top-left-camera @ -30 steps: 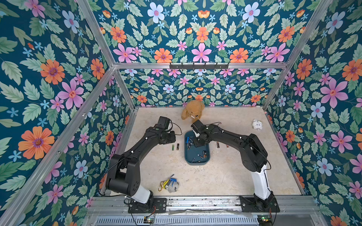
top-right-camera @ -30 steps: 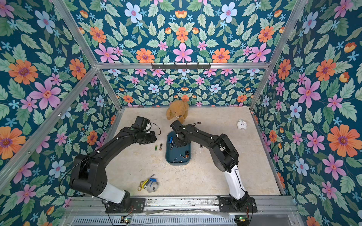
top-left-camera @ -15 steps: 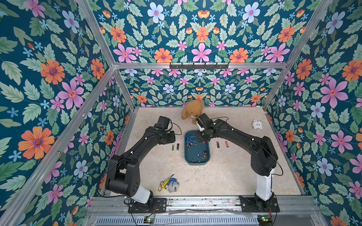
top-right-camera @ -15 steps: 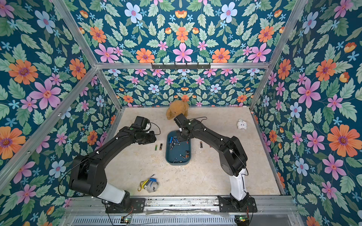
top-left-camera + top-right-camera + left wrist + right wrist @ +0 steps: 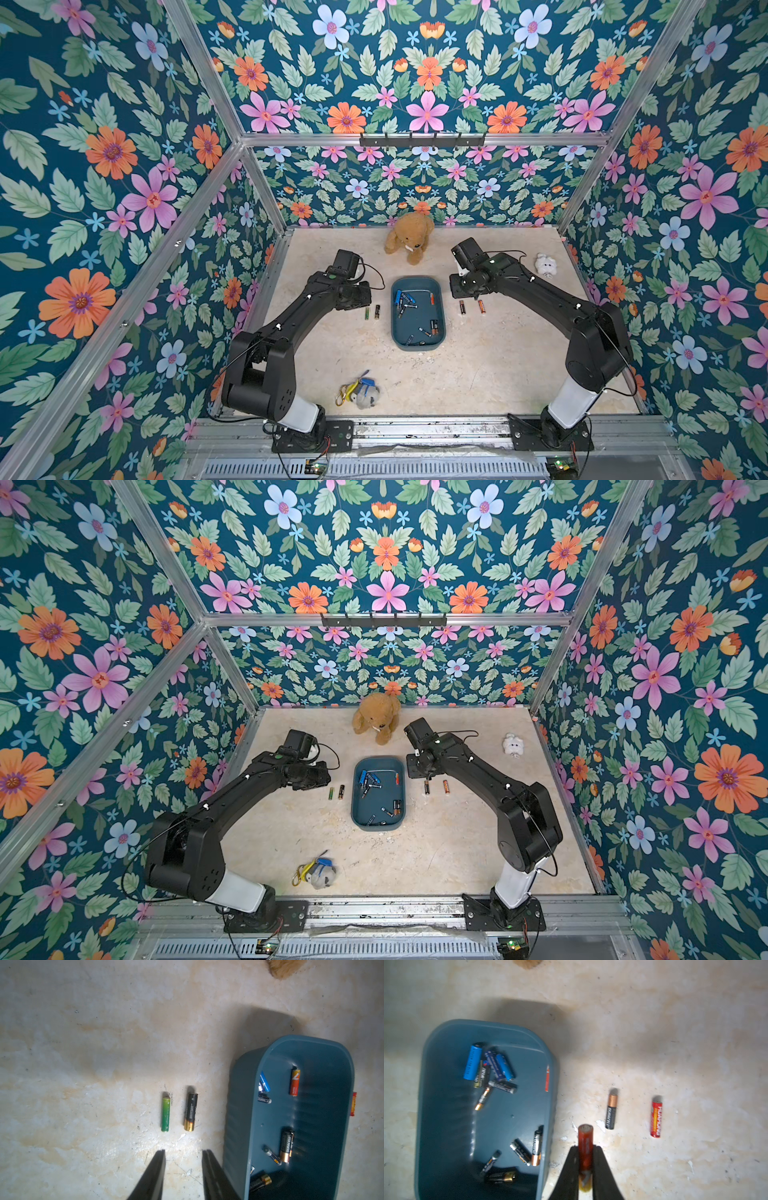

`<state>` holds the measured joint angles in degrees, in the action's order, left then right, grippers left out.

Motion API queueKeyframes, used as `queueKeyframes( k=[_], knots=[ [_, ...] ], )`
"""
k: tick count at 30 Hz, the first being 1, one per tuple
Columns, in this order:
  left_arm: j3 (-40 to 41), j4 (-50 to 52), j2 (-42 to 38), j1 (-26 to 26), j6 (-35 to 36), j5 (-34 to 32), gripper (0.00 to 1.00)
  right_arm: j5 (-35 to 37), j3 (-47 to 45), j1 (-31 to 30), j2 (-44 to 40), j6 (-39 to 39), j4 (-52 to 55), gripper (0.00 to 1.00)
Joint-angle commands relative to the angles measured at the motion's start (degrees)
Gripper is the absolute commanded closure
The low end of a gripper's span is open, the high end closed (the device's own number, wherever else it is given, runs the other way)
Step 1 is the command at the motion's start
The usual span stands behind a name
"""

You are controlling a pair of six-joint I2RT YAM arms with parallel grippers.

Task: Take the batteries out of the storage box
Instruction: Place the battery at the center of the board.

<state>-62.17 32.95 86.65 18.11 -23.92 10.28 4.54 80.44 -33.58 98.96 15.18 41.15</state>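
We should lower the red battery [image 5: 585, 1136], clamped in our right gripper [image 5: 586, 1148], flat beside the Duracell battery [image 5: 611, 1111] ahead; left gripper [image 5: 184, 1152] stands apart, empty.

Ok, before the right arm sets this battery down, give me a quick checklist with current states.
1. Grip: right gripper shut on the red-orange battery: ok.
2. Position: that battery is outside the storage box, over the table: ok.
3. Drop spot: bare table between the box and the Duracell battery: ok.
4. Height above the table: cannot tell.
5. Other arm: left gripper open, empty, outside the box: ok.
6. Box emptied: not ok; blue batteries and others lie inside.
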Motion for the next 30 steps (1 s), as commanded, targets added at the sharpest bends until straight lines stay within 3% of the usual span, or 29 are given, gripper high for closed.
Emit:
queueKeyframes(
  k=[1, 30],
  knots=[
    [0.10, -0.43, 0.07, -0.09, -0.49, -0.18, 0.64, 1.16, -2.24, 1.04, -0.61, 0.31, -0.76, 0.85],
    [-0.33, -0.49, 2.15, 0.00, -0.76, 0.09, 0.64, 4.43, -7.85, 4.40, 8.00, -0.90, -6.96, 0.85]
  ],
)
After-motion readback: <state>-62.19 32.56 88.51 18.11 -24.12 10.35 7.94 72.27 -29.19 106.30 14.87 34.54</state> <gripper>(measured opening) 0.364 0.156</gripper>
